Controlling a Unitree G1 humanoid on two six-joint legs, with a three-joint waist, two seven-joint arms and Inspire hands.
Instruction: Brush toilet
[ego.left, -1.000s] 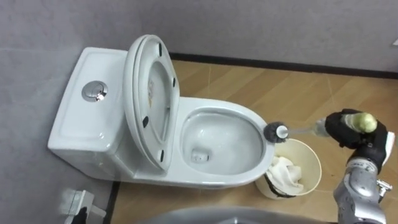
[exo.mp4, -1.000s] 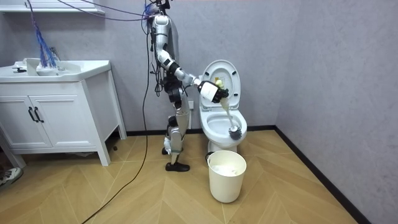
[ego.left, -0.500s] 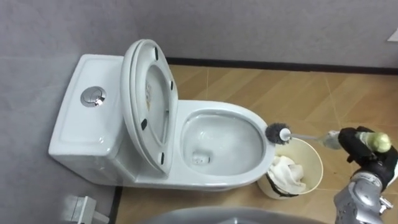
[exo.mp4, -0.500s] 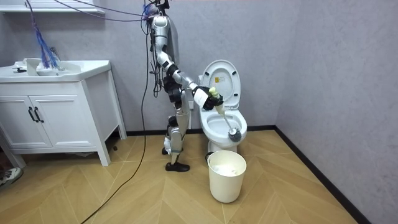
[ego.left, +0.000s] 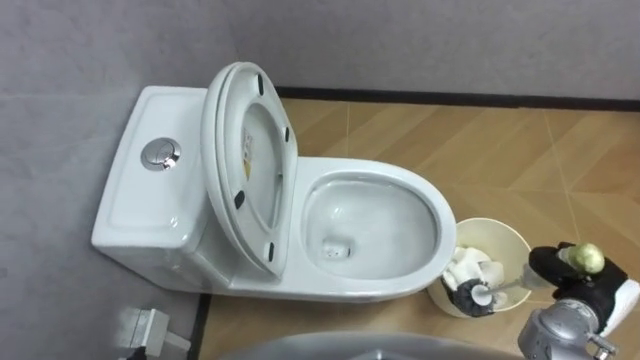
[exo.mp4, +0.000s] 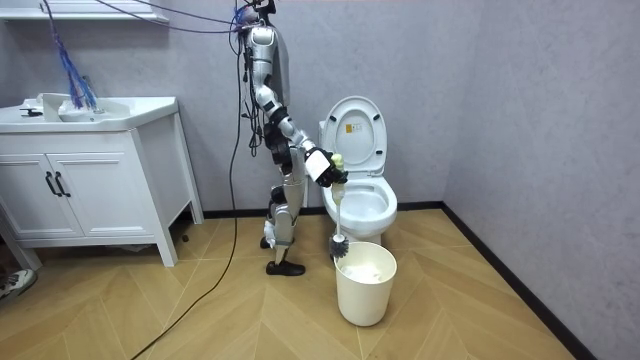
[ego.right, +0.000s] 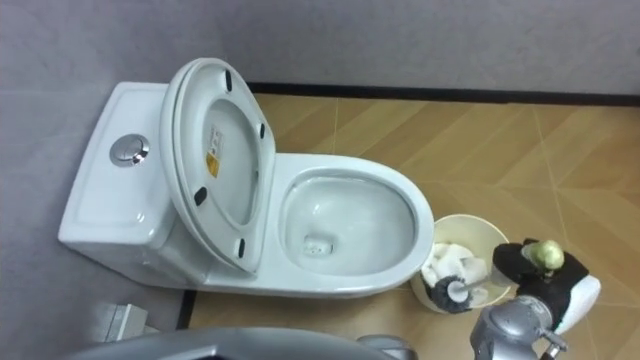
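The white toilet stands against the grey wall with its seat and lid raised and the bowl bare. My right hand shows at the lower right, shut on the handle of the toilet brush. The brush's dark head hangs over the near rim of the cream waste bin, clear of the toilet bowl. In the right eye view the brush head lies just inside the bin, with the right hand beside it. In the room view I stand beside the toilet, brush head pointing down.
White crumpled paper lies in the bin. A small white object is fixed on the wall left of the toilet. In the room view a white vanity cabinet stands at the left, with wooden floor between it and the bin.
My right hand has swung the brush off the bowl's front rim, back and down to the bin. The eye view has shifted a little.
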